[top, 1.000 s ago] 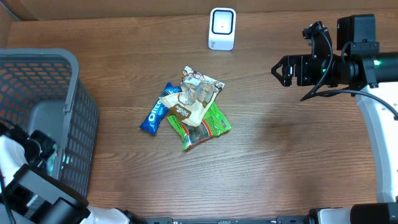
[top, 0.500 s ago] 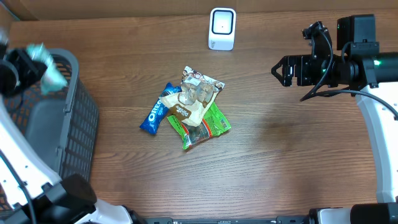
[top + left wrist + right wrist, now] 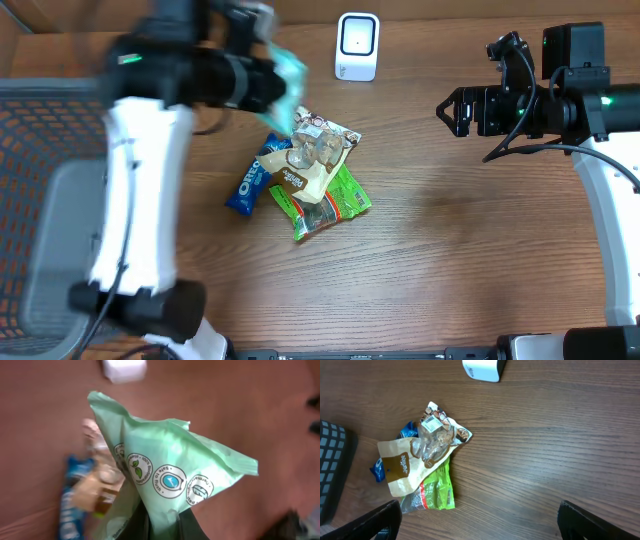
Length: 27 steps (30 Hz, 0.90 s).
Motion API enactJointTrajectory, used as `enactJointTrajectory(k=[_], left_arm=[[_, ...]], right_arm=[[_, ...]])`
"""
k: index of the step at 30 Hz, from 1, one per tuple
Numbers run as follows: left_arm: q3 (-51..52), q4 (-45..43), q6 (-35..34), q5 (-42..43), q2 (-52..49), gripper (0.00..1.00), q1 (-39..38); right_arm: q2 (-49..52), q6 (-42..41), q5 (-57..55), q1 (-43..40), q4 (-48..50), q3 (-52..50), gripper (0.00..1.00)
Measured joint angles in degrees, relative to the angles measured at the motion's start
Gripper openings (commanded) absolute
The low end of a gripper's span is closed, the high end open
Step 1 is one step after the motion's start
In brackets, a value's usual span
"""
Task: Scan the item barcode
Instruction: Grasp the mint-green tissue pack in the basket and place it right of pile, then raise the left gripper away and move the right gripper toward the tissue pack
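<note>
Left gripper (image 3: 262, 82) is clenched on a pale green packet (image 3: 170, 472), which is held up off the table (image 3: 450, 250); view is motion-blurred. The packet sticks out ahead of the fingers, with round printed icons facing the wrist camera. No barcode is seen on that face. The scanner (image 3: 357, 45) is placed further ahead of this gripper, near but apart from the packet. A pile of snack bags (image 3: 305, 175) lies just below the gripper, untouched. Right gripper (image 3: 446, 112) is released, jaws wide, nothing in it, parked well apart from the scanner. Pick is judged done. Scan is judged not done: barcode side is yet to be found and presented to the scanner.
</note>
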<state>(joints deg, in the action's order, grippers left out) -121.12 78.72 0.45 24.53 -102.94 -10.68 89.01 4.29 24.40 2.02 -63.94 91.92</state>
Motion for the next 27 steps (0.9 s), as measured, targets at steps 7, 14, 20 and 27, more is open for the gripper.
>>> enactJointTrajectory(k=[7,14,20,27], left_arm=[[11.28,-8.61,-2.67,1.05,-13.44,0.04,-12.52],[12.13,-14.29,-7.89,5.11,-22.82,0.14,-18.05],[12.39,-14.97,-9.88,8.70,-25.57,0.41,-19.85],[10.56,-10.97,-9.25,11.65,-25.46,0.42,-16.98]], right_arm=[[0.00,-0.96,0.00,0.00,-0.07,0.00,1.00],[0.00,-1.11,0.00,0.00,-0.22,0.00,1.00],[0.00,-1.11,0.00,0.00,-0.33,0.00,1.00],[0.00,-1.16,-0.04,0.00,-2.56,0.00,1.00]])
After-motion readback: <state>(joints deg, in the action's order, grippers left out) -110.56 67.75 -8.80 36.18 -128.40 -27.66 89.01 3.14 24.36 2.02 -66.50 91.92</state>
